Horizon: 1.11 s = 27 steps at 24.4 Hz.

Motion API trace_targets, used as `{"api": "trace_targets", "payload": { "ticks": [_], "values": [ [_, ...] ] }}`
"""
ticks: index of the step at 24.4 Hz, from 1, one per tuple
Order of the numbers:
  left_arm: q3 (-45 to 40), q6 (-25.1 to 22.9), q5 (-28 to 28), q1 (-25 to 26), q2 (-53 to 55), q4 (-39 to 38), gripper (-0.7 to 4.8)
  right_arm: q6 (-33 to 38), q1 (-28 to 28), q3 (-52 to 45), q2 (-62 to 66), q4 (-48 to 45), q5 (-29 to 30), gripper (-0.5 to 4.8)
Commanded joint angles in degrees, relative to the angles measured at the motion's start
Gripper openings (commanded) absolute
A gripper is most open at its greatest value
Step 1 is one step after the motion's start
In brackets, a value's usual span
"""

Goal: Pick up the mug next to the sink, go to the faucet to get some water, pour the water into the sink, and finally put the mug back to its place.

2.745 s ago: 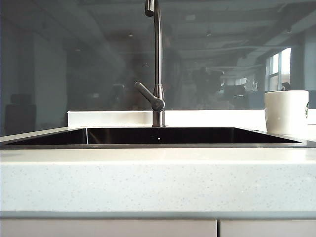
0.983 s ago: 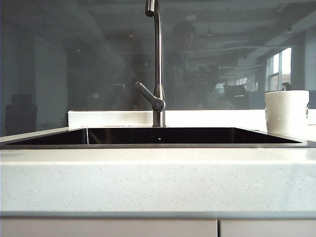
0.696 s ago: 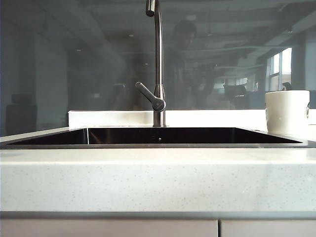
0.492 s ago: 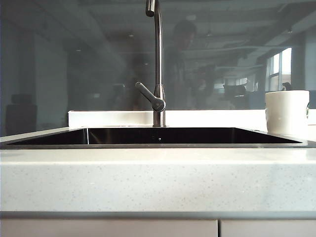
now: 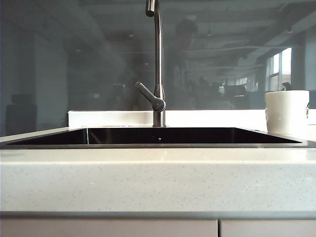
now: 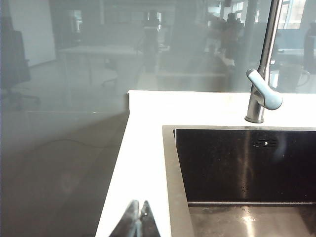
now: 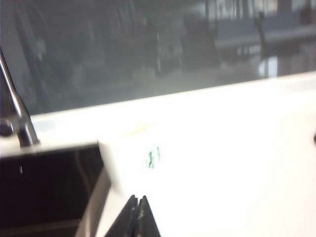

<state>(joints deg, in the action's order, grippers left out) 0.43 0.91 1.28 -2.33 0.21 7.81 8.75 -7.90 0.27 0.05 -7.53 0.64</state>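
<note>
Mug (image 5: 287, 112) hasn't budged, parked at 3 o'clock of sink (image 5: 158, 143); my right gripper (image 7: 137, 213) and left gripper (image 6: 138, 217) are pressed together, empty — looks put back, task done.

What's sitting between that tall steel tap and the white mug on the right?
Nothing stands between them. In the exterior view, the tall brushed-steel tap and the white ceramic mug are separated only by the dark sink's basin and a bare white countertop ledge.

The left hand (image 6: 138, 219) has its fingertips pressed together, holding nothing. The right hand (image 7: 137, 215) is likewise closed and empty, its view blurred.
</note>
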Motion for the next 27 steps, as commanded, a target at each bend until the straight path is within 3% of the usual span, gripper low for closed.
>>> {"api": "trace_targets", "payload": {
  "ticks": [1,5,13,27],
  "values": [
    [0.2,-0.2,0.0,0.1,0.0,0.4,-0.05,-0.4,0.0,-0.2,-0.2,4.5,1.2,-0.08],
    [0.2,-0.2,0.0,0.1,0.0,0.4,-0.05,-1.8,0.1,-0.2,-0.2,5.9,5.9,-0.09],
    [0.2,-0.2,0.0,0.1,0.0,0.4,-0.05,-3.0,6.4,-0.2,-0.2,2.9,3.5,-0.09],
    [0.2,-0.2,0.0,0.1,0.0,0.4,-0.05,-4.5,6.3,-0.2,-0.2,2.9,3.5,-0.08]
  ]
}}
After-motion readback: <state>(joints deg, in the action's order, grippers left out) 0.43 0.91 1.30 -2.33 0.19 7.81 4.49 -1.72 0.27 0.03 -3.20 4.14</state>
